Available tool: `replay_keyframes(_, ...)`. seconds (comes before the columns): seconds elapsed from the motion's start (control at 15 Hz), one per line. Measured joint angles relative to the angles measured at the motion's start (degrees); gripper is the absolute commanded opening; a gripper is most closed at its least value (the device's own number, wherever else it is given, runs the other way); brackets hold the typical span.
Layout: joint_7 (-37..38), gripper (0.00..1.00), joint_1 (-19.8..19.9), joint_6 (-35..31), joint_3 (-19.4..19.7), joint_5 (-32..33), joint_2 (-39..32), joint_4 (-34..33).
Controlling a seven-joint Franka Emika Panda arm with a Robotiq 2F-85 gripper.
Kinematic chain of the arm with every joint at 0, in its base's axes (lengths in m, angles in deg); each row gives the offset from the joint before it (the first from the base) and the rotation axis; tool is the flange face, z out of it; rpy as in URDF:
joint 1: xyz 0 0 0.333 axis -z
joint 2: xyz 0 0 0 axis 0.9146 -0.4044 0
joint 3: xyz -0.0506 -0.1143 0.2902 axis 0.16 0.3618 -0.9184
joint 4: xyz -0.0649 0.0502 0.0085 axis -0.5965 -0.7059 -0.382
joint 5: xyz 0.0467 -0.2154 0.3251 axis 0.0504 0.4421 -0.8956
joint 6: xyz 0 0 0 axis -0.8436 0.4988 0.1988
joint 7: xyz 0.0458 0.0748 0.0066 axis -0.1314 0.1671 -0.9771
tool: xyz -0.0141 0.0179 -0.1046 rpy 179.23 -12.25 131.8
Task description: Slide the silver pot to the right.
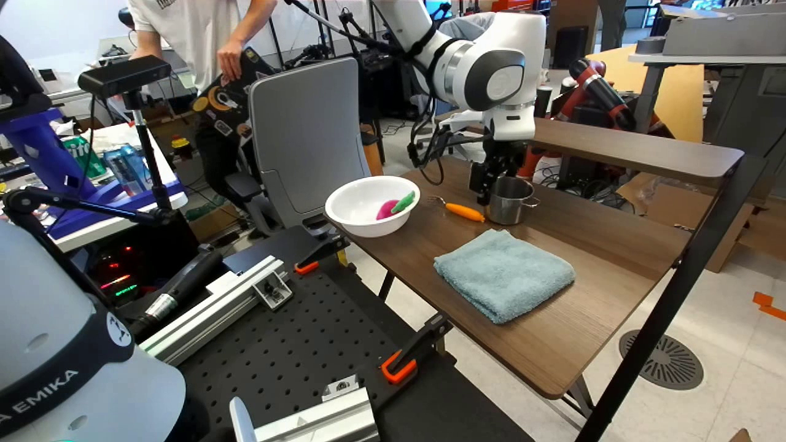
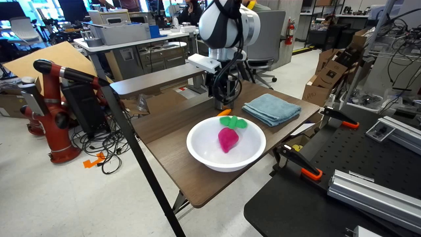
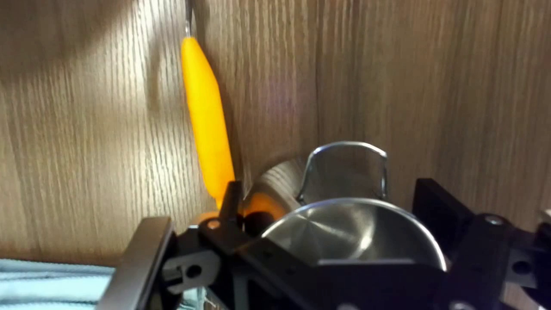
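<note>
The silver pot [image 1: 511, 205] is standing upright on the desk [image 1: 583, 319], right of centre in an exterior view and toward the lower right of the wrist view. It is being straddled by the jaws, which are being held wide apart, one on each side; nothing is apparently being squeezed, though whether the metal is being touched cannot be told. As the wire handle [image 3: 351, 143] is pointing up the wrist frame, between the jaws, bare wall is being offered to both, presumably so that the pot can be pinched or pushed without being tipped. The orange-handled fork [image 1: 465, 212] is lying just left of the pot, its butt close to one jaw, where a snag is perhaps being risked. Below the pot in an exterior view, the folded blue towel [image 1: 505, 275] is lying flat; farther left the white bowl [image 1: 368, 230] is standing, a pink-and-green toy [image 2: 228, 139] being contained by it. Along the edge of the separate black table, clamps [image 1: 419, 344] are being used, probably so that shifting is being prevented.
</note>
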Motion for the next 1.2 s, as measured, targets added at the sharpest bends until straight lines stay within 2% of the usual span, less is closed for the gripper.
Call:
replay_keyframes(0.53,-4.4,1.00,5.9,0.0,0.2,-4.3,0.4,1.1)
replay_keyframes(1.2,-8.1,1.00,11.4,-0.5,1.0,-8.8,3.7,6.6)
